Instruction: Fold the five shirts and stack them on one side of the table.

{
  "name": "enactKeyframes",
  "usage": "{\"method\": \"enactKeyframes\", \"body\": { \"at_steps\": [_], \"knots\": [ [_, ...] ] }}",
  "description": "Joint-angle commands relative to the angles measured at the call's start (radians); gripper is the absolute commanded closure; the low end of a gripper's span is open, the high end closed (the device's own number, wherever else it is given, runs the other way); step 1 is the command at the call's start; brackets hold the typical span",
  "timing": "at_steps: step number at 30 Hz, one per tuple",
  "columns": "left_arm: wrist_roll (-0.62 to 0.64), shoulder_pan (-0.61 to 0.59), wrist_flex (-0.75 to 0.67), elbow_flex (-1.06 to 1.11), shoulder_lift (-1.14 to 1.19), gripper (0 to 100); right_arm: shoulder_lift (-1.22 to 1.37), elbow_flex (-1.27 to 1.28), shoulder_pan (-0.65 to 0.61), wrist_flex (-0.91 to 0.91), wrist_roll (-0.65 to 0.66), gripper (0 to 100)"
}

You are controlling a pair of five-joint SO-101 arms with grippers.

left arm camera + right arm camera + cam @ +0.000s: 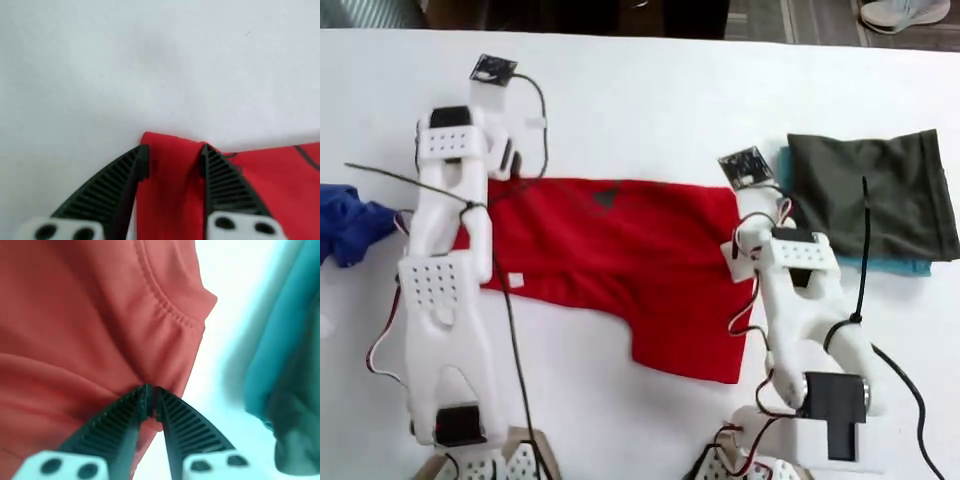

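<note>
- While only your right gripper holds it, the red soft-fabric shirt (620,260) lies spread at the centre of the white table (650,90). Its stepped near edge suggests it is only partly folded.
- Your left gripper (172,160) is open around the cloth at the shirt's 10 o'clock corner.
- Your right gripper (150,397) is pinched tight on the cloth at the shirt's 3 o'clock edge.
- A fold of the red shirt appears to be the step in hand. The next move likely calls for closing the left gripper, then lifting both points together and carrying one edge across, keeping the cloth taut.
- At 3 o'clock, a folded dark green shirt (870,190) rests on a teal shirt (905,266), just beside your right gripper, so sideways room there is tight.
- At 9 o'clock, a crumpled blue shirt (350,225) sits at the table's edge, near your left arm.
- Toward 12 o'clock the table offers bare room; at 6 o'clock the arm bases crowd the near edge.
</note>
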Motion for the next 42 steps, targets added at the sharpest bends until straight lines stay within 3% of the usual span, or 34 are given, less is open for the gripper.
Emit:
{"method": "enactKeyframes", "body": {
  "at_steps": [1, 6, 8, 15, 23, 33, 37, 42],
  "knots": [
    [0.012, -0.005, 0.138, -0.216, -0.017, 82, -0.124, -0.015, -0.044, 0.033, 0.006, 97.3],
    [0.011, 0.009, 0.379, -0.515, -0.011, 82, -0.318, -0.009, -0.104, 0.205, 0.014, 82.8],
    [0.011, 0.014, 0.456, -0.615, -0.005, 82, -0.380, 0.009, -0.142, 0.274, 0.072, 79.2],
    [0.040, -0.043, 0.451, -0.479, -0.012, 82, -0.532, 0.264, -0.236, 0.260, 0.258, 79.0],
    [0.061, -0.046, 0.454, -0.429, -0.120, 82, -0.463, 0.328, -0.236, 0.142, 0.275, 78.8],
    [0.080, -0.044, 0.410, 0.163, -0.546, 82, -0.377, 0.327, -0.234, 0.120, 0.275, 79.7],
    [0.075, -0.058, 0.261, 0.478, -0.703, 82, -0.386, 0.319, -0.225, 0.068, 0.275, 98.5],
    [0.074, -0.057, -0.008, 0.970, -0.855, 82, -0.386, 0.252, -0.216, 0.105, 0.267, 97.7]
  ]
}}
